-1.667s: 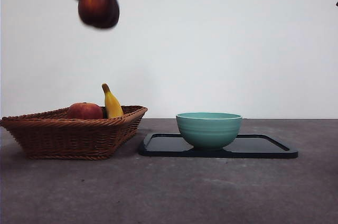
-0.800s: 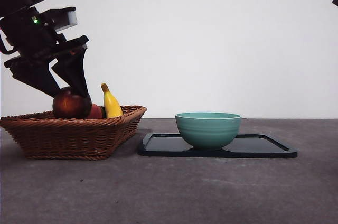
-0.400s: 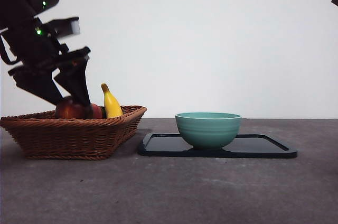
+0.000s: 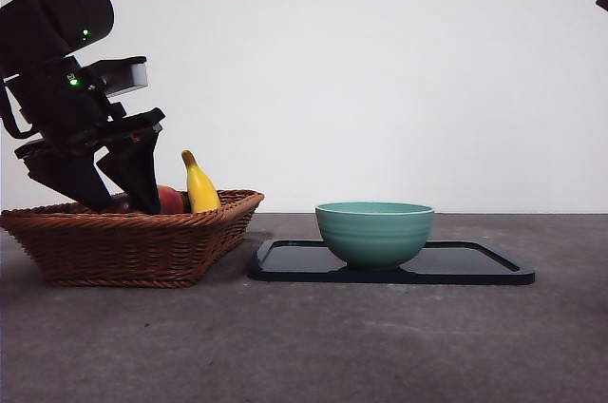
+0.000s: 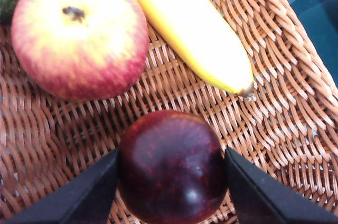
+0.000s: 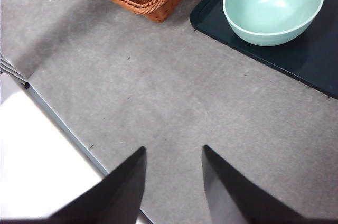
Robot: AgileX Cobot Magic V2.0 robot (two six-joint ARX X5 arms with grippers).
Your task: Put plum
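- Plum [image 5: 171,167]: dark maroon, glossy; sits low in the wicker basket [image 4: 133,246], on or just above the weave, clamped between the two black jaws
- Left claw [image 5: 171,182]: clenched on the plum, one jaw on each flank, so the fruit cannot roll while it is set down; in the front view the left claw [image 4: 119,196] dips behind the basket rim and hides the plum there
- Peach-like fruit [image 5: 79,34]: red and yellow, lying in the basket near the plum, not touching it
- Banana [image 5: 190,28]: yellow, lying beside the peach-like fruit, its tip close to the plum; in the front view it leans up over the rim
- Green thing at the left wrist view's corner: too little shown to name
- Right claw [image 6: 171,182]: jaws parted, grasping nothing, hanging high above bare bench [image 6: 158,92]; judged waiting
- Bowl [image 4: 374,232]: teal, on a dark tray [image 4: 475,265], well apart from the basket
- Stage, as judged: placing nearly done; release not yet made
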